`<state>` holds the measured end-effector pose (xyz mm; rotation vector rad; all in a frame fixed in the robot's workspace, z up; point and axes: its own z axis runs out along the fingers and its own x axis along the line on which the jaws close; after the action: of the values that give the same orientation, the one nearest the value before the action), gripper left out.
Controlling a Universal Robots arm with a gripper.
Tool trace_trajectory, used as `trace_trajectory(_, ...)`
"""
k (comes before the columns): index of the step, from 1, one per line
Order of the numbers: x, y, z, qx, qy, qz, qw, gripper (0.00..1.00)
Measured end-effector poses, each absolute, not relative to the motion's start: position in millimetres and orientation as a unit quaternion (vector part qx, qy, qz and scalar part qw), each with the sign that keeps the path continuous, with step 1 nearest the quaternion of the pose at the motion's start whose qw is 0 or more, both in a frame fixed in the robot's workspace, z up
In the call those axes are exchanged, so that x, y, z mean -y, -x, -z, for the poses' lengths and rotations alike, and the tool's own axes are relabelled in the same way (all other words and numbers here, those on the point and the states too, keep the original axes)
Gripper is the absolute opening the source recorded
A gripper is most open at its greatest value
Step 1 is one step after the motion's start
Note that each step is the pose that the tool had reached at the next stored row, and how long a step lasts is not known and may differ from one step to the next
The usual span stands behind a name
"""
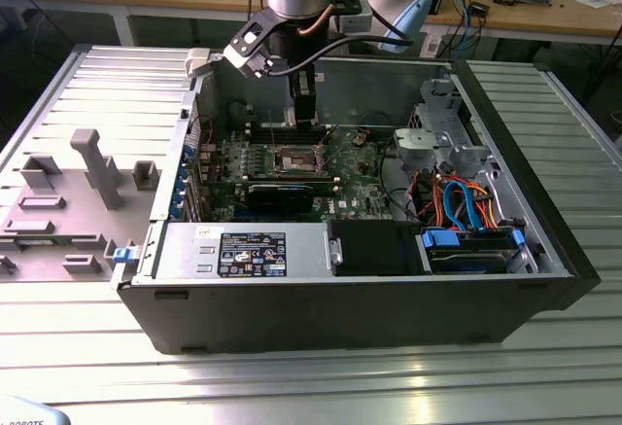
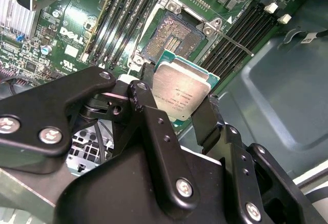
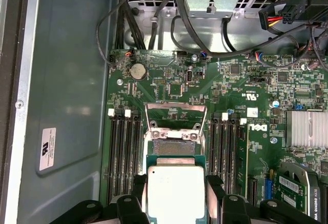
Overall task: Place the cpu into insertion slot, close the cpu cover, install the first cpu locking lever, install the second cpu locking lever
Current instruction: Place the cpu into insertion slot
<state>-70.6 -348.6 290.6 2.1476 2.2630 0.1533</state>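
Exterior view overlooks the case (image 1: pixel 340 320); both wrist views hug its motherboard (image 2: pixel 77 29) (image 3: pixel 174 88).

Open computer case (image 1: pixel 340 313) on a ribbed metal table (image 1: pixel 321 386), grey power supply box (image 1: pixel 251 252) inside, orange and blue cables (image 1: pixel 465 201), long memory slots (image 3: pixel 123 152), round battery (image 3: pixel 136 70)

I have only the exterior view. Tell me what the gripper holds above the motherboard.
Observer: In the second wrist view the gripper is shut on the cpu, clamped by two opposite edges, with its silver top showing.
Operator: Report the insertion slot.
Observer: The insertion slot is empty. Its pin field is bare and the cpu is not yet in it.
Operator: Check the cpu cover.
Observer: In the first wrist view the cpu cover is swung open, off the slot.
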Motion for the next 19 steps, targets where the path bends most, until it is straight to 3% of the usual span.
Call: trace_trajectory(19, 348.4, 71.0, -286.1, -0.717, -0.695, -0.049, 0.010, 0.54)
